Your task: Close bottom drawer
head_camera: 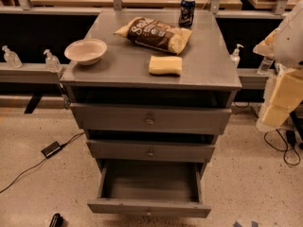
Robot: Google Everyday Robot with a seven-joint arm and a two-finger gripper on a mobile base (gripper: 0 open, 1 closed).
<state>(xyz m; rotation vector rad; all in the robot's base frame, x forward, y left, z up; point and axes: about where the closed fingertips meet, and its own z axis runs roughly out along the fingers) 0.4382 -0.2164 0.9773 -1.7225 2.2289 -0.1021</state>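
Your gripper is open; it shows with the arm [284, 93], pale links at the right edge. At the foot of the bench [208, 65], the bottom drawer [149, 207] stands pulled well out, showing only its bare grey floor. On top sit a white bowl [85, 51], a chip bag [154, 33], a yellow sponge [165, 65] and a can [187, 11].

- The bottom drawer [124, 206] is grey wood with a plain flat front and a small round knob at its centre.
- It is the lowest front of the cabinet and stands pulled far out, its dark inside showing from above.
- It sits level and square to the fronts above.
- The gripper is in view at the right edge.
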